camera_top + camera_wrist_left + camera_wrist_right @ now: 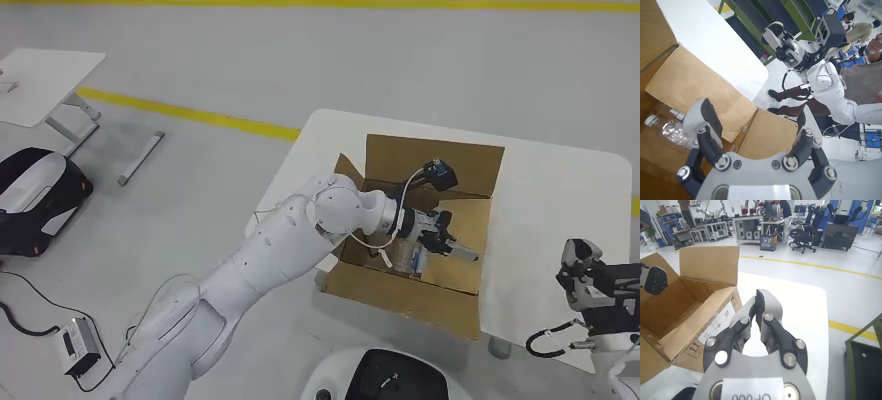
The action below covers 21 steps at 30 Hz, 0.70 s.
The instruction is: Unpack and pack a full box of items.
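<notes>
Cardboard box [430, 165] is sitting open on the white worktop [570, 190], closer to the left edge than to the right edge. Its flaps are sticking up and folding outward, except the right one, which is folding inward. A white label [715, 324] is showing on the side of the box that is facing the right edge.

The left gripper [754, 111] is hanging inside the open top of the box. Its fingers [712, 117] are spread wide apart, and nothing is sitting between them.

A clear plastic bottle [668, 132] with a white cap is lying on its side at the bottom of the box, close to one of the box walls. The bottle is looking crinkled. It is lying just beside the left gripper, but the fingers are not touching it.

The right gripper [757, 294] is hanging over the worktop near the right edge, well apart from the box. Its two fingers are pressing tight against each other, and they are not holding anything.
</notes>
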Available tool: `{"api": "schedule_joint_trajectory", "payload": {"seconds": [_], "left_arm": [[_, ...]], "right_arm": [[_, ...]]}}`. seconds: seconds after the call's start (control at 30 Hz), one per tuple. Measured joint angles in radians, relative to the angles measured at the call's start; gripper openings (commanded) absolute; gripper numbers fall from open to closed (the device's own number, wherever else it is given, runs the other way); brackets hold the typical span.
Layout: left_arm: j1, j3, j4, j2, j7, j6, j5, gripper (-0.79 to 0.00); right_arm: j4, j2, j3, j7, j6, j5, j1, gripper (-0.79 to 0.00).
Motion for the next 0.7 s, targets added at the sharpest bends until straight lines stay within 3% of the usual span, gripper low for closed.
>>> {"api": "schedule_joint_trajectory", "payload": {"seconds": [0.2, 0.37, 0.47, 0.7], "left_arm": [[0.029, 0.004, -0.003, -0.004, 0.033, 0.003, -0.021, 0.000], [0.022, 0.035, 0.095, -0.025, 0.010, 0.162, -0.181, 0.000], [0.000, 0.074, 0.154, -0.041, 0.017, 0.251, -0.115, 0.000], [-0.019, 0.121, 0.252, -0.075, 0.076, 0.329, -0.102, 0.000]], "right_arm": [[0.040, -0.002, -0.016, -0.025, 0.011, 0.015, 0.013, -0.785], [0.049, -0.002, -0.021, -0.037, 0.016, 0.015, 0.019, -0.785], [0.051, -0.002, -0.020, -0.044, 0.017, 0.016, 0.017, -0.785], [0.071, 0.000, -0.018, -0.043, 0.012, 0.020, 0.012, -0.785]]}}
